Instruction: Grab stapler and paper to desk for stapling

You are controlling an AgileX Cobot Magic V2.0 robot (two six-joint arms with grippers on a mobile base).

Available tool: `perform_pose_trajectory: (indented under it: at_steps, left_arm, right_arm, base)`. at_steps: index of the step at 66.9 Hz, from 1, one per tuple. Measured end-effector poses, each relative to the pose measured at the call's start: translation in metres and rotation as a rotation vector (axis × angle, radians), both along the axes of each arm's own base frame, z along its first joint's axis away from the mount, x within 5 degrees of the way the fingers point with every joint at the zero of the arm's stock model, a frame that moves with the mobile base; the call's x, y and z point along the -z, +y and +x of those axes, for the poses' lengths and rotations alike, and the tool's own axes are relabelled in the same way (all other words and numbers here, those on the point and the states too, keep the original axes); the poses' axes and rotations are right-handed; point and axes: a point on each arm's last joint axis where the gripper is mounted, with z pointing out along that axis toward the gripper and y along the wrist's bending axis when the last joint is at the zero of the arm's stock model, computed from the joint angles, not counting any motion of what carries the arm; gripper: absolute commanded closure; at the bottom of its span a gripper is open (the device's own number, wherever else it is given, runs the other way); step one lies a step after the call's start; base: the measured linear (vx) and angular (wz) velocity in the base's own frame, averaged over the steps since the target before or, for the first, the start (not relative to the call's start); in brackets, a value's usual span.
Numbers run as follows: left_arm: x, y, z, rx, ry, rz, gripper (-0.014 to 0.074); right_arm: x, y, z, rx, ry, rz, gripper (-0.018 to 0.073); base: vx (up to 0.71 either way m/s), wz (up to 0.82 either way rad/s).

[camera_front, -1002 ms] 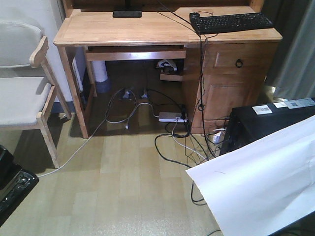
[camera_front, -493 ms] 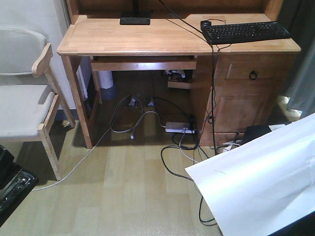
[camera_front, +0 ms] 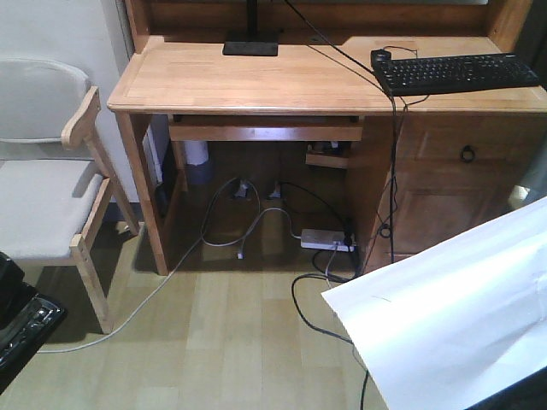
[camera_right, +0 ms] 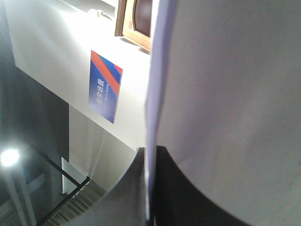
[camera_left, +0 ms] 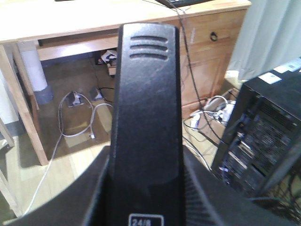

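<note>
Worktop: light-wood worktop (camera_front: 256, 77) with a raised back ledge, seen from the front view across a stretch of wood-pattern floor (camera_front: 239, 342); neither task thing lies on it.
On the worktop: black keyboard (camera_front: 457, 73) at the right end, a small black mouse (camera_front: 382, 55) touching its left corner, and a black monitor foot (camera_front: 250, 47) at the back.
Stapler: black stapler (camera_left: 148, 108) fills the middle of the left wrist view, standing upright and lengthwise away from the camera, three ribs near its far end and a "24/8" label near the bottom edge.
Left claw: left claw (camera_left: 148, 197) pressed against the stapler's lower part from both sides, holding it off the floor.
Paper: white paper (camera_front: 453, 316) raised at the lower right of the front view, tilted, well short of the worktop; in the right wrist view it shows edge-on (camera_right: 225, 94).
Right claw: right claw (camera_right: 149, 193) pinched on the lower edge of the paper; the fingers show only as dark blurred shapes.
Under the worktop: loose cables and a white power strip (camera_front: 325, 240).
Surroundings: pale padded chair (camera_front: 43, 179) to the left; black computer tower (camera_left: 268, 136) to the right.
</note>
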Motion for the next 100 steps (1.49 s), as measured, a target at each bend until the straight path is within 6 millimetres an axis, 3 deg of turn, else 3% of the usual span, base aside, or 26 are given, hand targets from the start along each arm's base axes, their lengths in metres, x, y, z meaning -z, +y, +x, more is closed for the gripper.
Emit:
perform_pose_trajectory:
  at_steps: [100]
  left_arm:
    - [0.0000, 0.0000, 0.0000, 0.000, 0.000, 0.000, 0.0603]
  right_arm:
    - [0.0000, 0.0000, 0.0000, 0.000, 0.000, 0.000, 0.0564]
  base:
    - [0.20, 0.01]
